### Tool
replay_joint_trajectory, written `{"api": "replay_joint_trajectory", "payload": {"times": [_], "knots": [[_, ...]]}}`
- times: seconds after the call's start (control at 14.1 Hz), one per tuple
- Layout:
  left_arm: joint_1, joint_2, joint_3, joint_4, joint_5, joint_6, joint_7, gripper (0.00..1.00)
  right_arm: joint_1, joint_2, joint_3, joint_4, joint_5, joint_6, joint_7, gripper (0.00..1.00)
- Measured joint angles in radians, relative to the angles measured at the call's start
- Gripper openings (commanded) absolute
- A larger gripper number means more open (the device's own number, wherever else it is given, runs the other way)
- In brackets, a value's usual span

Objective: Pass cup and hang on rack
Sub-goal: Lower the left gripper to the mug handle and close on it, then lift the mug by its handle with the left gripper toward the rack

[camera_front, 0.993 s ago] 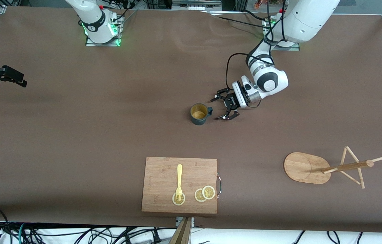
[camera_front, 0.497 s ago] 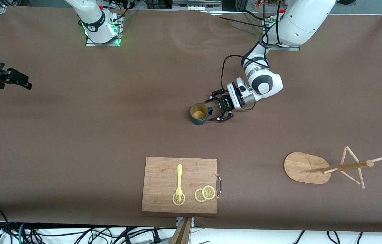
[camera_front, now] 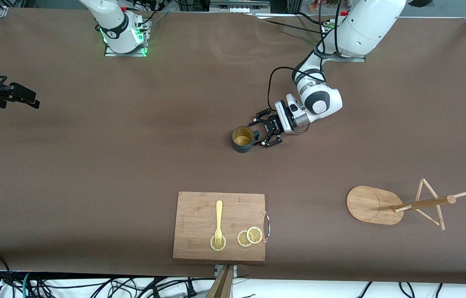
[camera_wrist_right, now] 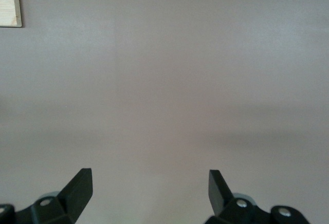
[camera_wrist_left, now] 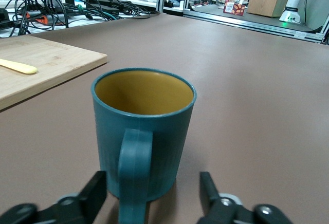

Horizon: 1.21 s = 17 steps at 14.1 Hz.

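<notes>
The dark teal cup (camera_front: 242, 139) stands upright mid-table, its handle turned toward the left arm's end. In the left wrist view the cup (camera_wrist_left: 154, 126) fills the middle, yellowish inside, handle facing the camera. My left gripper (camera_front: 260, 133) is open and low at the table, with one finger on each side of the handle (camera_wrist_left: 134, 172), not touching it. The wooden rack (camera_front: 375, 205) with post and pegs is at the left arm's end, nearer the front camera. My right gripper (camera_front: 31, 97) waits open and empty over the right arm's end of the table; it also shows in the right wrist view (camera_wrist_right: 149, 180).
A bamboo cutting board (camera_front: 199, 215) lies near the table's front edge, nearer the front camera than the cup. It carries a yellow fork (camera_front: 218, 219) and lemon slices (camera_front: 249, 236). Bare brown table lies between cup and rack.
My left gripper has moved in toward the cup, and its open fingers now flank the handle. The cup has not moved. The right arm shifted only slightly.
</notes>
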Motion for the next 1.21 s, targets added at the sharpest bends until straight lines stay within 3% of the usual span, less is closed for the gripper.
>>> {"api": "replay_joint_trajectory", "payload": {"times": [0.07,0.21,0.57,0.85,0.99,1.21], "knots": [[0.000,0.000,0.000,0.001,0.000,0.000,0.000,0.12,0.001,0.000,0.002,0.000,0.000,0.000,0.000,1.00],[0.000,0.000,0.002,0.001,0.000,0.001,0.000,0.00,0.002,0.000,0.004,0.001,0.000,-0.001,0.000,1.00],[0.004,0.000,0.013,0.008,0.000,0.010,-0.014,0.00,0.003,0.000,0.010,0.003,0.000,-0.001,0.000,1.00],[0.022,-0.048,0.013,0.027,0.013,0.131,-0.087,0.00,0.003,0.000,0.018,0.003,0.001,-0.002,0.000,1.00],[0.028,-0.093,0.012,0.027,0.118,0.160,-0.202,0.00,0.003,0.000,0.018,0.003,0.001,-0.002,0.000,1.00],[0.083,-0.175,0.012,0.029,0.418,0.171,-0.500,0.00,0.003,0.000,0.018,0.003,0.001,-0.002,0.000,1.00]]}}
